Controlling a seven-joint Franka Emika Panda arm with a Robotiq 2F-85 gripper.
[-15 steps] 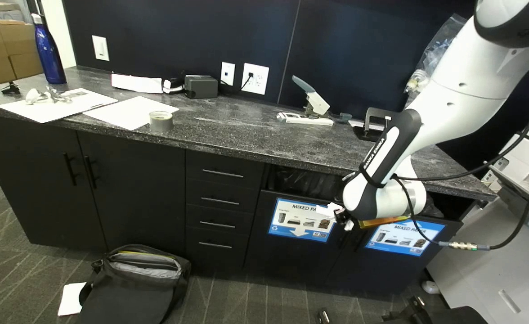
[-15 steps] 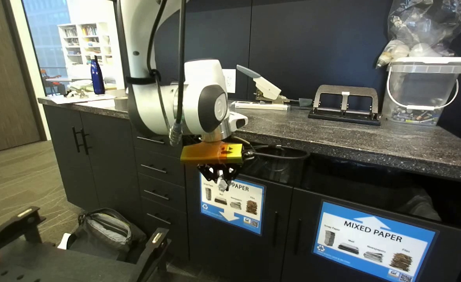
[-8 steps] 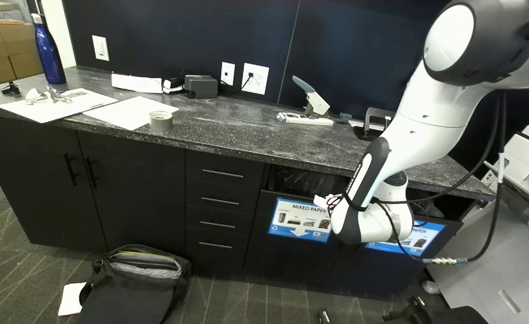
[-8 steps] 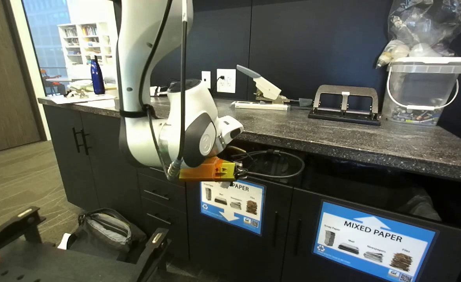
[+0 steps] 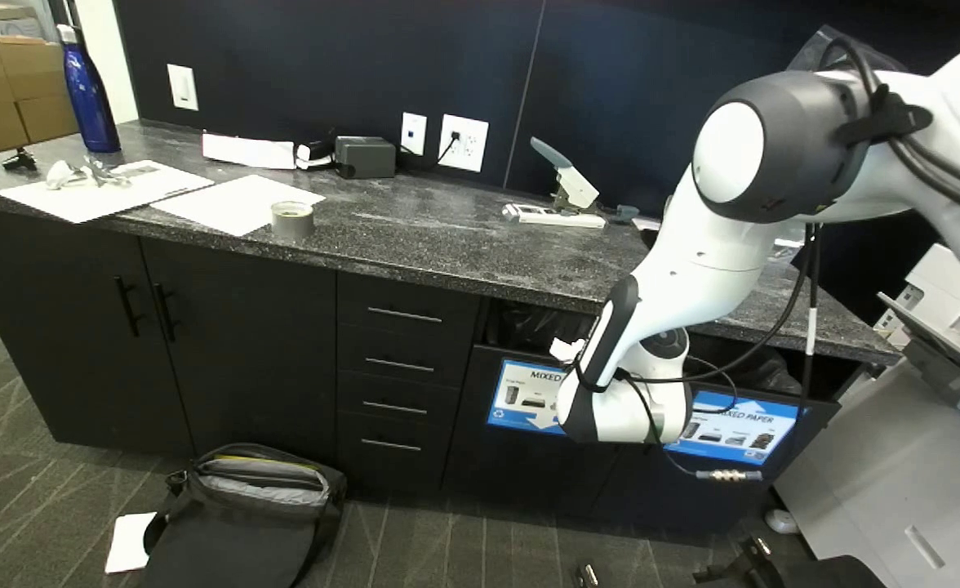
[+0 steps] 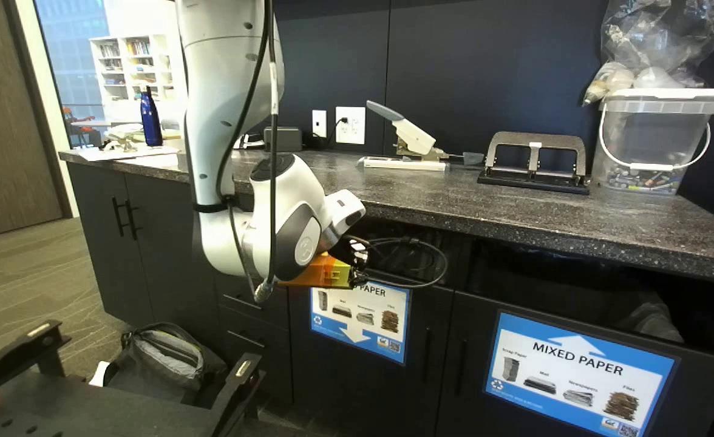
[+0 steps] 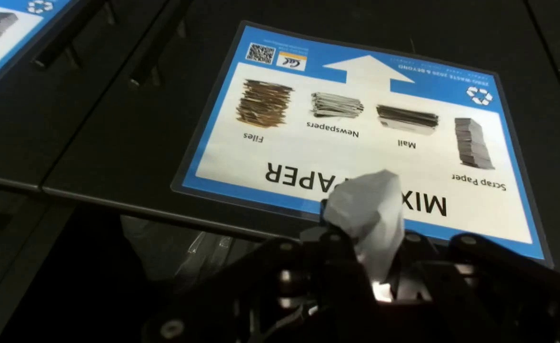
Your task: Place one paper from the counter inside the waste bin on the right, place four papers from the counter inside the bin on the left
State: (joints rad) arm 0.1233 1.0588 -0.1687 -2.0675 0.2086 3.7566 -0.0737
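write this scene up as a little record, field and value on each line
grip: pincer shut on a crumpled white paper
status: not yet released, close to the left bin
signs: left sign has arrow down, right sign has arrow up
surface: counter holds blue bottle, flat white sheets, tape roll, stapler, hole punch
below: open dark bag on the floor

Crumpled wht paper (image 7: 366, 205), in hand (image 7: 374, 244), nr L bin (image 5: 525, 328)
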